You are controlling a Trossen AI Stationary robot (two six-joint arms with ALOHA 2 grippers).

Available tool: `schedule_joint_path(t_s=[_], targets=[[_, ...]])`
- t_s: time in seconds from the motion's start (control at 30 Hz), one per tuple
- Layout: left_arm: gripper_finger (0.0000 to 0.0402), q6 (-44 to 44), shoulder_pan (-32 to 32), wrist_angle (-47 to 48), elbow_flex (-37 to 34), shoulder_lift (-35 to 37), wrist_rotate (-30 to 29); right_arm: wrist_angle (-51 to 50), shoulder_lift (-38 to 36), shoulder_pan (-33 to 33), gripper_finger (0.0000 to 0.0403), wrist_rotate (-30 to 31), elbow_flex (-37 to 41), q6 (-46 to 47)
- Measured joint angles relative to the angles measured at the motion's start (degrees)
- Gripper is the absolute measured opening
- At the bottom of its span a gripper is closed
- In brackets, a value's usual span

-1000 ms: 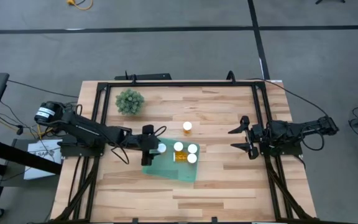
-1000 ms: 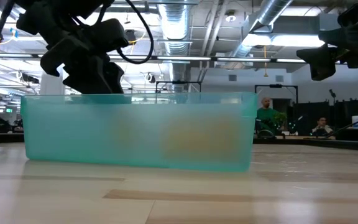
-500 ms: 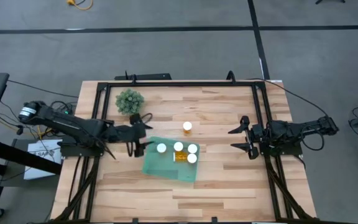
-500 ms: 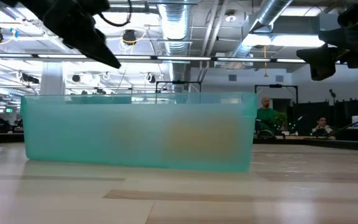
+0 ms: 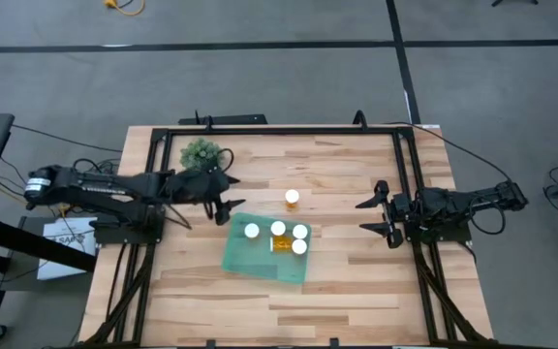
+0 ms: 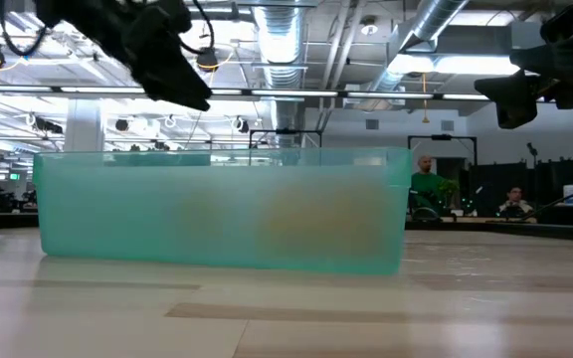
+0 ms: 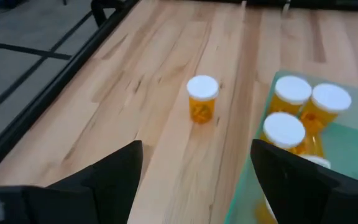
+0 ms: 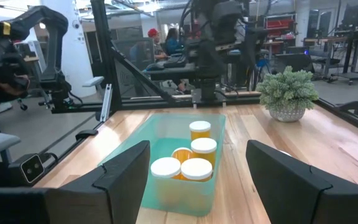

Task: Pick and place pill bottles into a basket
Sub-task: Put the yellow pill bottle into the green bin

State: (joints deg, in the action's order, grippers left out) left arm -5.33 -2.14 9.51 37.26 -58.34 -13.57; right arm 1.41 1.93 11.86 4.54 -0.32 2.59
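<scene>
Basket: bottle dropped in | left pincer wide, withdrawn toward plant | right pincer unmoved, part-open

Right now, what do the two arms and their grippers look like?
Both arms are dark, jointed, with loose black cables. The left gripper and right gripper each have two black, wedge-shaped fingers. The left arm's rear joint carries a white band.

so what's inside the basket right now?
The basket holds four upright pill bottles with white caps, plus an orange one lying among them. The standing bottles partly cover it, so I can't tell if anything else lies beneath.
</scene>
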Motion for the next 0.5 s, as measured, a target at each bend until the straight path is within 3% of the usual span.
schedule_joint_path(t_s=[0.23,0.5], targets=[[0.0291,2.85,-5.78,-6.58,1.85,-7.50,8.95,0.00,0.00,-0.01,0.0260,0.00,0.02,-0.01],[0.0291,11.08,-6.61,-4.91,12.32,-21.52,10.24,0.00,-0.01,-0.02,0.0260,0.00,0.00,0.00]])
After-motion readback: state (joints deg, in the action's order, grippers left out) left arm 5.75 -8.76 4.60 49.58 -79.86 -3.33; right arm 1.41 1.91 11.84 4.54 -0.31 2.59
